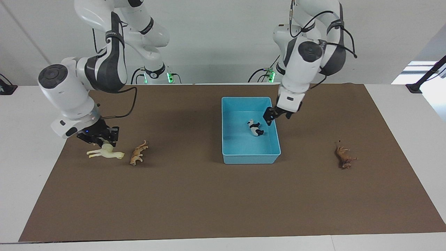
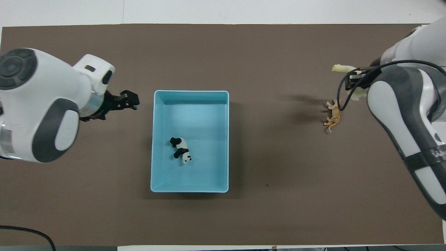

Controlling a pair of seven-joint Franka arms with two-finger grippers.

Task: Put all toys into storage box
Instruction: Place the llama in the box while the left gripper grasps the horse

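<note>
My right gripper [image 1: 104,142] [image 2: 355,83] is shut on the back of the cream long-necked toy [image 1: 104,152] [image 2: 343,68], which is in the air near the right arm's end. The orange spotted cat [image 1: 138,152] [image 2: 333,116] lies on its side just beside it. In the light blue storage box [image 1: 251,158] [image 2: 191,92] the black-and-white panda [image 1: 255,128] [image 2: 181,150] lies alone. Over the box's wall at the left arm's end hangs my left gripper [image 1: 277,117] [image 2: 133,100], open and holding nothing. The dark brown toy [image 1: 345,157] lies toward the left arm's end, hidden under the arm in the overhead view.
A brown mat [image 1: 195,202] [image 2: 278,195] covers most of the white table [image 1: 21,139]. A black clamp [image 1: 414,87] stands at the table's edge by the left arm's base.
</note>
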